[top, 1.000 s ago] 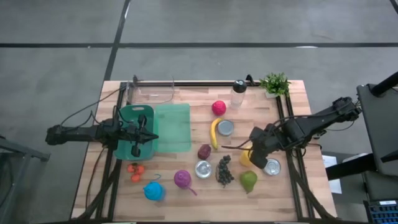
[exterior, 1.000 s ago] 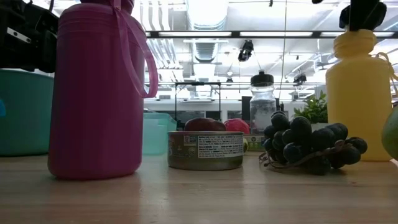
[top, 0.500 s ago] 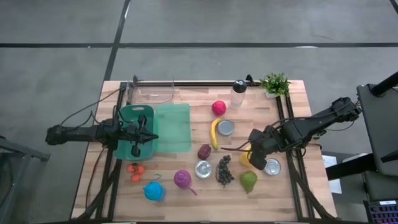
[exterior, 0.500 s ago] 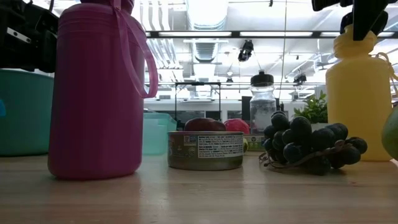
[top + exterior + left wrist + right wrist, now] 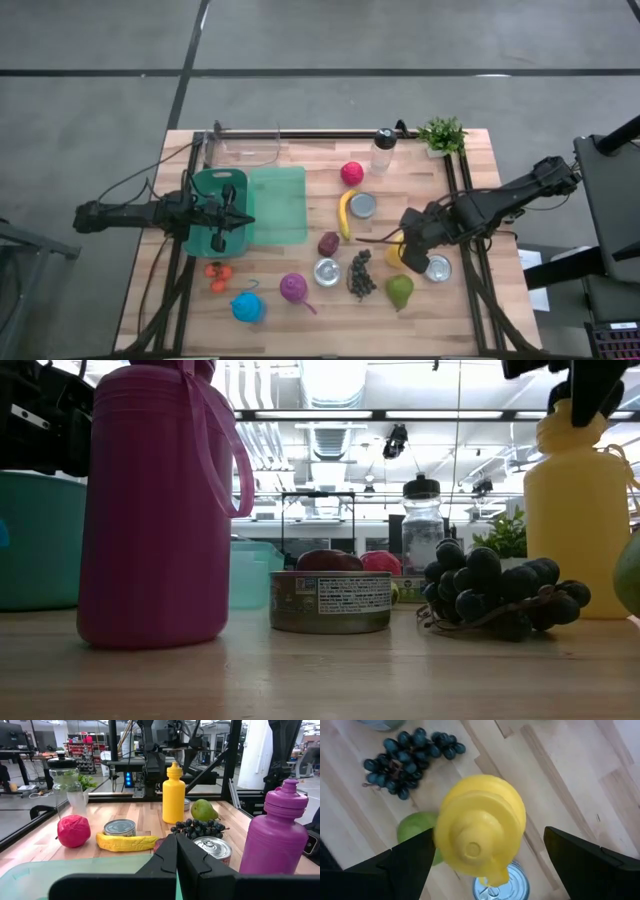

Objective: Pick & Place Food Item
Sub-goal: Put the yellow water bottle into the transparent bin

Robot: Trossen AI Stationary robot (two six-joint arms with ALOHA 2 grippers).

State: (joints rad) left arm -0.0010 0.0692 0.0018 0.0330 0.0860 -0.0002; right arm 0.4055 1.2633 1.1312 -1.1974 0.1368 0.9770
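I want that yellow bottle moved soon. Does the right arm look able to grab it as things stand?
Probably yes. The right gripper hangs open directly above the yellow bottle, a finger on each side of its cap, nothing between them. The pear and a can stand close by.

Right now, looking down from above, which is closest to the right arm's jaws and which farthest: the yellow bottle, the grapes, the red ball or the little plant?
1. Yellow bottle: directly beneath the right gripper.
2. Grapes: just beside it, toward the table's middle.
3. Red ball: toward the far edge, mid-table.
4. Plant: far right corner.
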